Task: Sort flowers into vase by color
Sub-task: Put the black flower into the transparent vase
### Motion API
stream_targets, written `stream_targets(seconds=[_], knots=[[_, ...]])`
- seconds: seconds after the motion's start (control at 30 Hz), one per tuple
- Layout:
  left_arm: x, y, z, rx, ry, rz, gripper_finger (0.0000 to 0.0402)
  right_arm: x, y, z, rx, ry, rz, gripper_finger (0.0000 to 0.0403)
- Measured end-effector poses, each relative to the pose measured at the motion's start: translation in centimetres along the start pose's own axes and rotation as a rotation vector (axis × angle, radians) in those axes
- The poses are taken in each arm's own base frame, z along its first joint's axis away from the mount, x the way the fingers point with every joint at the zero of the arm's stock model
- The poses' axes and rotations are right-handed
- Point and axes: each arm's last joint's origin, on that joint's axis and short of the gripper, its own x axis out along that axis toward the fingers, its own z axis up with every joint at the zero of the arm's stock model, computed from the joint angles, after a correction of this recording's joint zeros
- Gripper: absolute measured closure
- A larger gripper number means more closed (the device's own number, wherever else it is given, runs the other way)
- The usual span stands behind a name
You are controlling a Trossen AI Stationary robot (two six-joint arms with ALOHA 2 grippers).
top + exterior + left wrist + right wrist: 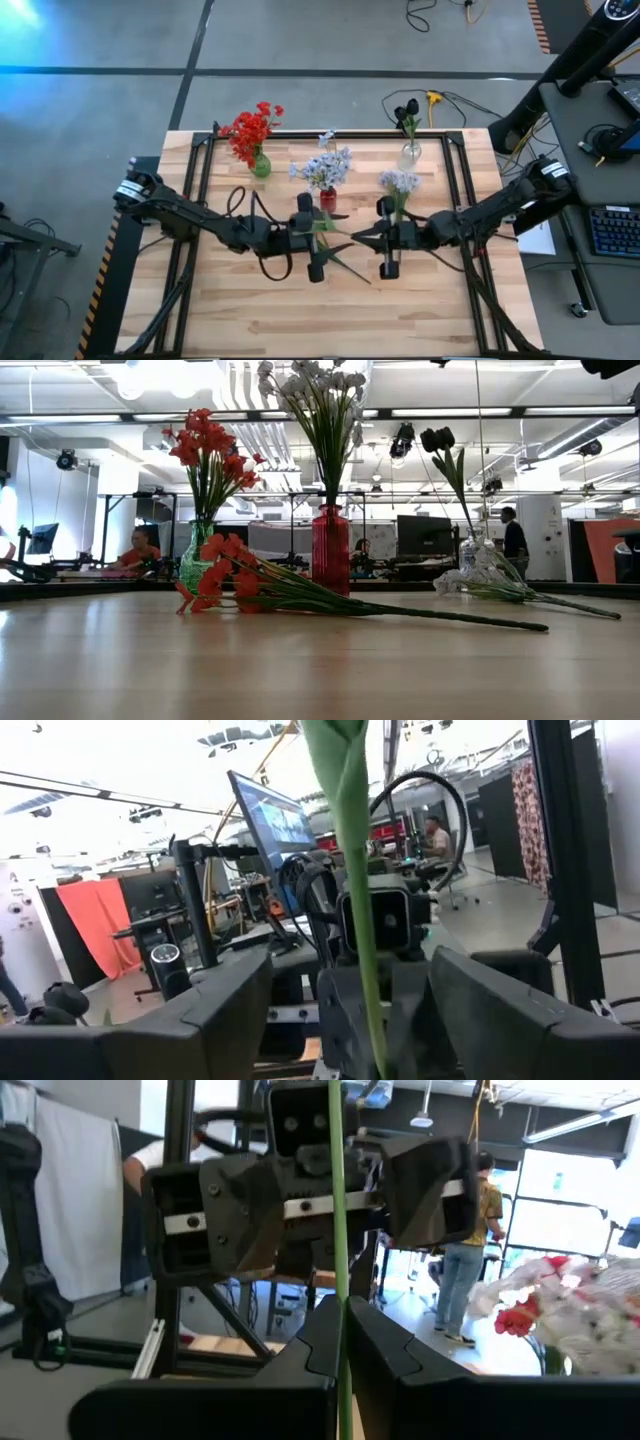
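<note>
High view looking straight down over whole worktop [300,310]. Low view sitting at worktop level, facing room. Wrist views facing each other, close up. High, low views sharing red vase [328,198], worktop.

Bright, even overhead light. Ceiling strips [440,412] blow out in low view; near desk [300,670] soft, slight sheen. Blue glare at high view's top-left corner. Left wrist view: sky-white washout, stem [355,900] blurred close up. Shadows faint.
</note>
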Motion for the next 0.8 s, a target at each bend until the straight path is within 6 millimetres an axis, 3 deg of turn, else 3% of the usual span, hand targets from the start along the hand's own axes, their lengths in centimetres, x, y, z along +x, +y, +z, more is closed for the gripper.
stream_targets(seconds=[0.2, 0.6, 0.8], knots=[[0.5, -0.2, -0.1, 0.010, 0.006, 0.003, 0.0202, 1.0, 0.5, -0.7, -0.024, 0.018, 0.004, 0.0394], [0.5, -0.2, -0.4, 0.026, 0.046, 0.027, 0.0382, 1.3, 0.5, -0.7, -0.057, 0.027, -0.038, 0.0388], [0.4, -0.2, -0.7, 0.060, 0.094, 0.075, 0.0394, 0.9, 0.1, -0.4, -0.067, 0.079, -0.084, 0.0344]])
